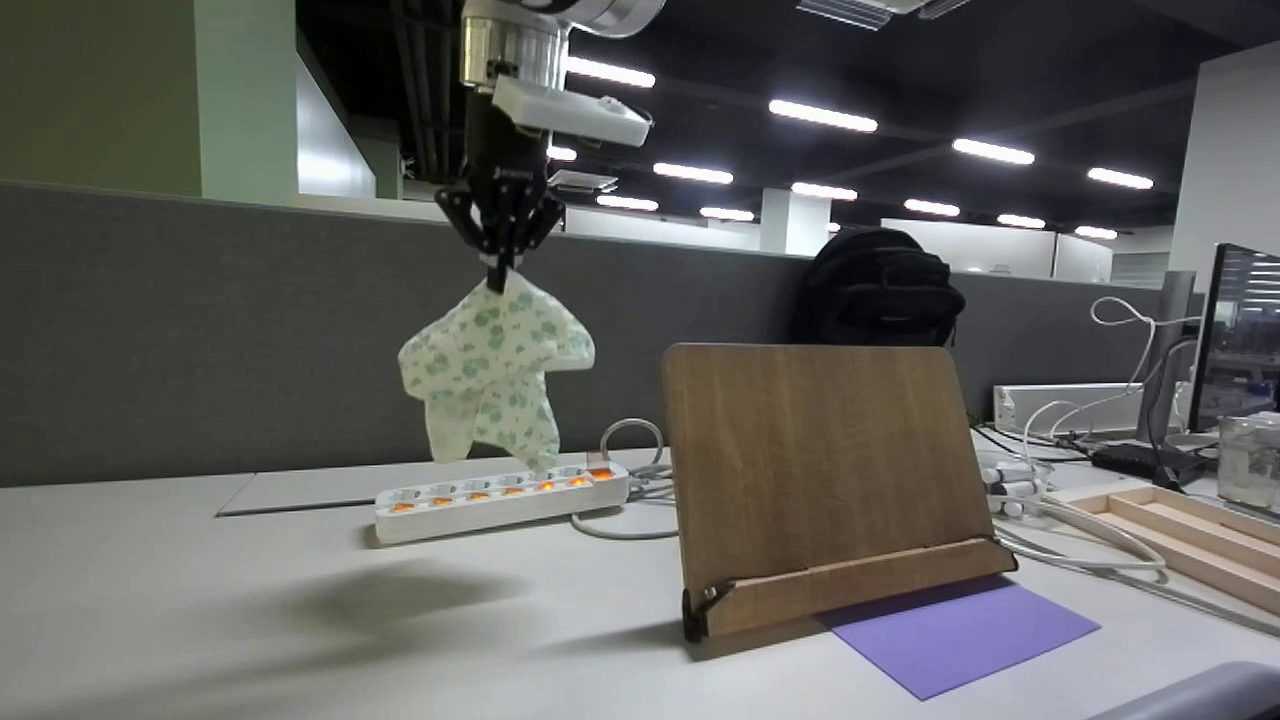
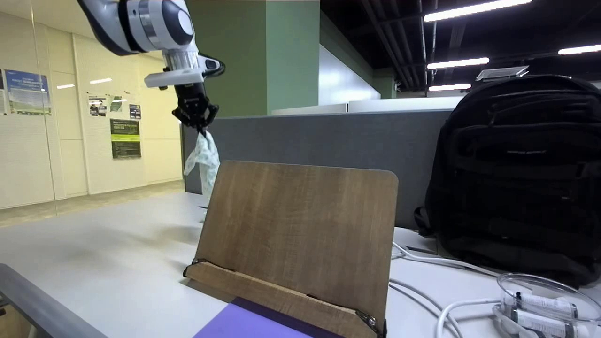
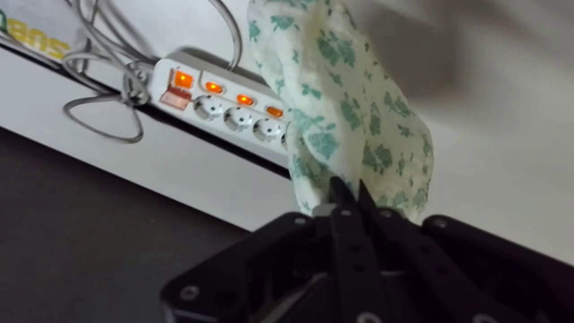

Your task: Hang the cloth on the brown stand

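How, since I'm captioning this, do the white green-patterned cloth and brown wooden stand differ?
The white green-patterned cloth drapes limply; the brown wooden stand looks stiff and flat. The cloth hangs from the black hand; the stand sits tilted on the white table. Both show in both exterior views.

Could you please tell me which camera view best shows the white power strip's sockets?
The wrist view: it looks down on the sockets, so their holes show, though the cloth hides some. The power strip also appears in an exterior view, its sockets small and slanted, but not in both.
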Controlling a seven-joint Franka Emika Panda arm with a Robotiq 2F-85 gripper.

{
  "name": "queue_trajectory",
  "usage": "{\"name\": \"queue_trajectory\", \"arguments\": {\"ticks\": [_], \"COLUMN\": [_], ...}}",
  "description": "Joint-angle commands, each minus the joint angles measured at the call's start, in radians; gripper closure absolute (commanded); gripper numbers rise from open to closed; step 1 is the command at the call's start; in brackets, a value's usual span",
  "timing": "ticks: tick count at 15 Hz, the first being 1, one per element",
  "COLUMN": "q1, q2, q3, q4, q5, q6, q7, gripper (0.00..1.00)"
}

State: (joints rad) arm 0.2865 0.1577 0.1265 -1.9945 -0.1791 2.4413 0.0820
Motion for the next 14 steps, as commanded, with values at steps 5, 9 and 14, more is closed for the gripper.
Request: {"name": "queue_trajectory", "arguments": {"ticks": [5, 9, 14], "q1": [-0.124, -0.185, -0.215], "q2": [-0.194, -0.294, -0.297], "q3": [-0.017, -0.059, -0.083], "q4": [0.062, 0.002, -0.018], "q5": [0.030, 0.125, 0.175], "q6": [-0.135, -0.207, -0.234], "q7": [-0.036, -0.143, -0.227], "gripper": [0.99, 0.99, 0.97]}}
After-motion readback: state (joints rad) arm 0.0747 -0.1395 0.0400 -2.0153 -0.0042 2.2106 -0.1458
